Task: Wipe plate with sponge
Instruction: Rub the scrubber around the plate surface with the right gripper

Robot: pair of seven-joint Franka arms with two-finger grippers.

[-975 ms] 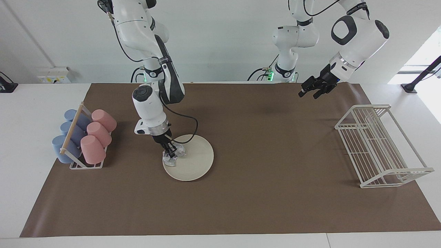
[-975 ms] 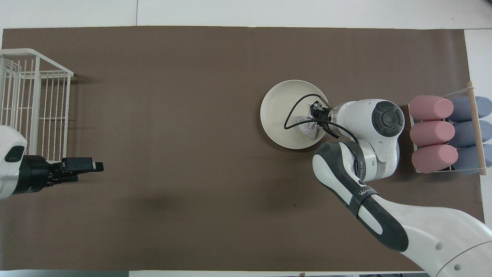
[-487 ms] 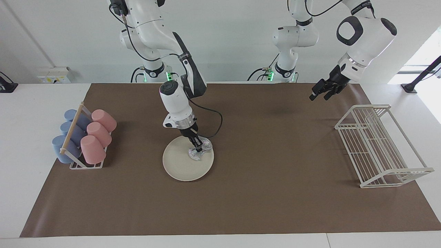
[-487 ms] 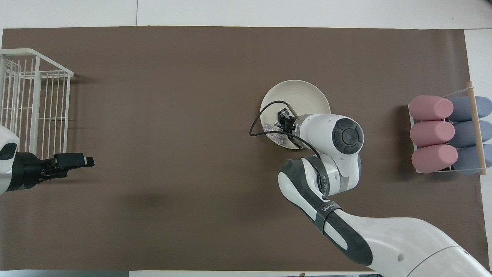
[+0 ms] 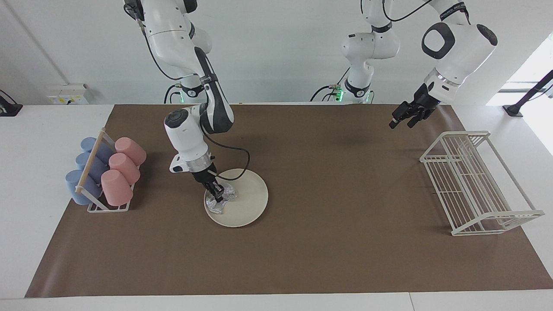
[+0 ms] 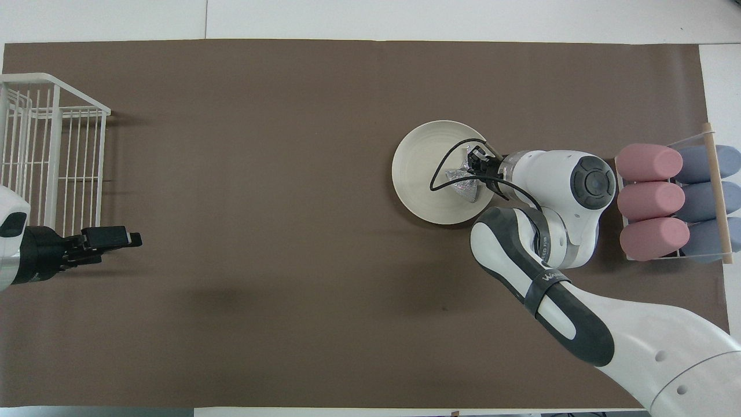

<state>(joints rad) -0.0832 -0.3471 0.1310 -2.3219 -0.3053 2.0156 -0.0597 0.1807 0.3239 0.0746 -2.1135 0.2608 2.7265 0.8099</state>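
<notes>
Sponge (image 5: 220,199) pinched in right gripper (image 5: 217,195), on plate (image 5: 246,203).

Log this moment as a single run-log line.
right gripper: shut on sponge, pressing it onto plate | left gripper: open, waiting over mat

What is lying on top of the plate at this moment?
On the plate lies the silvery sponge, at the edge toward the right arm's end of the table. The right gripper is shut on it. Whatever is beneath the sponge is covered.
</notes>
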